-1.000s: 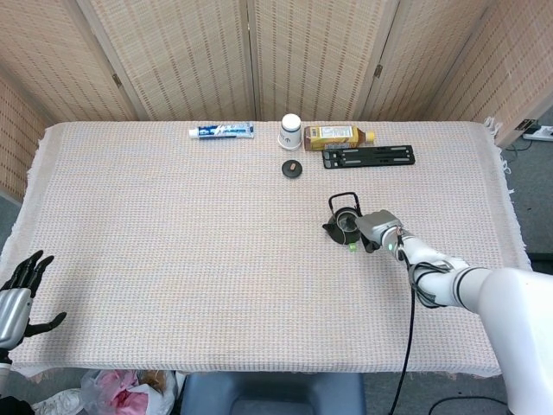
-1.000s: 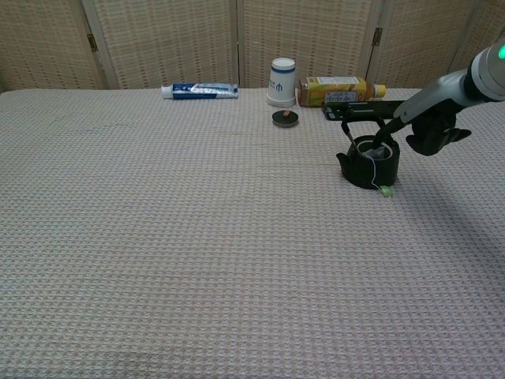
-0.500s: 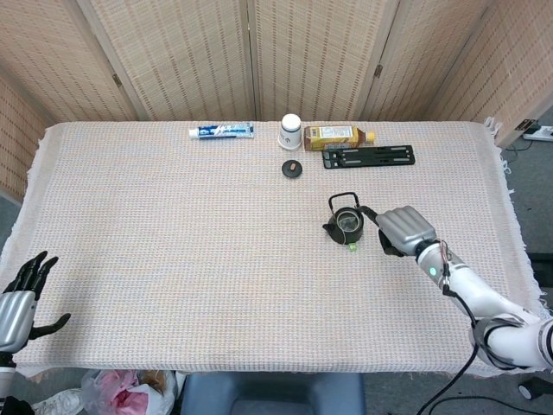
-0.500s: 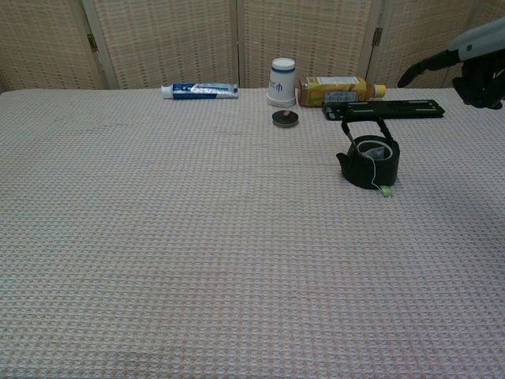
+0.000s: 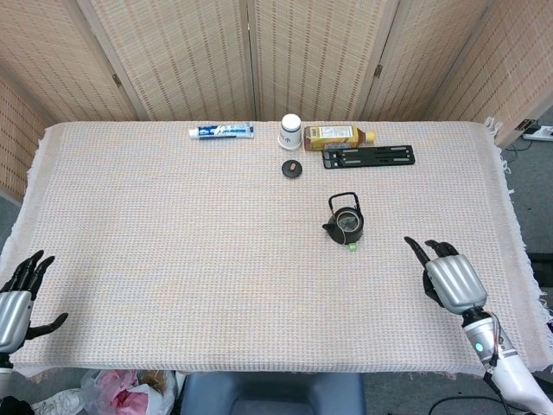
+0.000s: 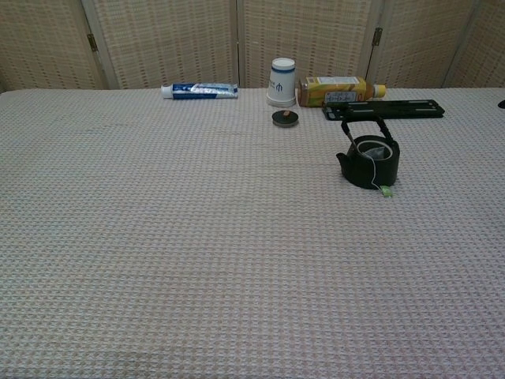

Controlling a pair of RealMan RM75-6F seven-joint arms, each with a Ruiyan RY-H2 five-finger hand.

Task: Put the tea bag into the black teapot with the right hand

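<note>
Tea bag [image 6: 374, 150] sits in the teapot [image 5: 346, 223], tag dangling outside. My right hand [image 5: 453, 281], empty with fingers apart, hangs right of the teapot, nearer me.

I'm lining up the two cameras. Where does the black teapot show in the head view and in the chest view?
Head view: black teapot right of centre, mid-table.
Chest view: same teapot right of centre, in the upper half, tag string hanging over its side.
Shared landmark: the yellow bottle lying behind it at the table's far edge.
</note>
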